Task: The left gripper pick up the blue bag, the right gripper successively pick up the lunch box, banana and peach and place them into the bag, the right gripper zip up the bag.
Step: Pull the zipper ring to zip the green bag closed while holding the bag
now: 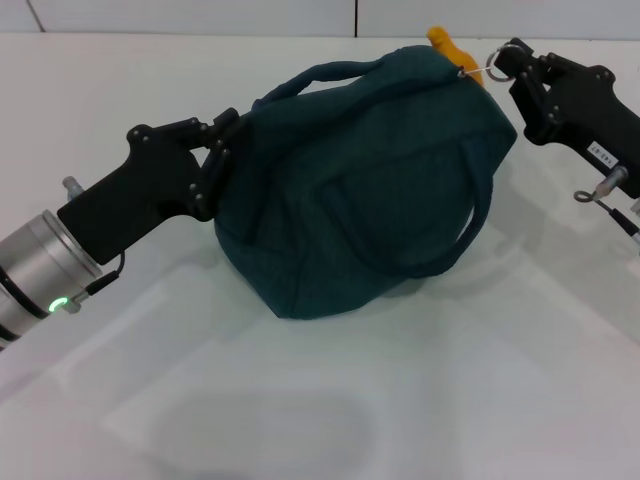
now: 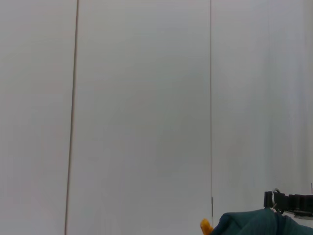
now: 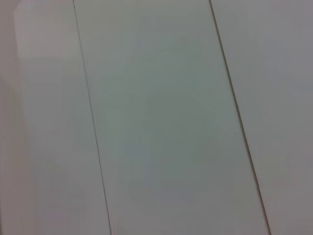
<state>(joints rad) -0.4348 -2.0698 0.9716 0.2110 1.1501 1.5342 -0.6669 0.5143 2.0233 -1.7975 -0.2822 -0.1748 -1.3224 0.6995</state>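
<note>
A: The white table (image 1: 330,420) is carrying the blue bag (image 1: 350,190), which is sitting full and rounded at the centre, one rope handle arching over its top and the other draping down its front.

B: And the arms?

A: The left end effector (image 1: 222,150) is clamped on the bag's left edge. The right end effector (image 1: 512,62) is closed on the metal ring pull (image 1: 494,66) at the bag's far right corner, where the zip ends.

B: Is the zip shut?

A: Nearly, by the look of it. The banana (image 1: 444,43) is poking its orange tip out just beside the pull. The lunch box and peach are not showing; presumably inside.

B: The risk?

A: The slider is likely jamming against that tip, or the thin ring is slipping free if the pull angles off the zip line.
</note>
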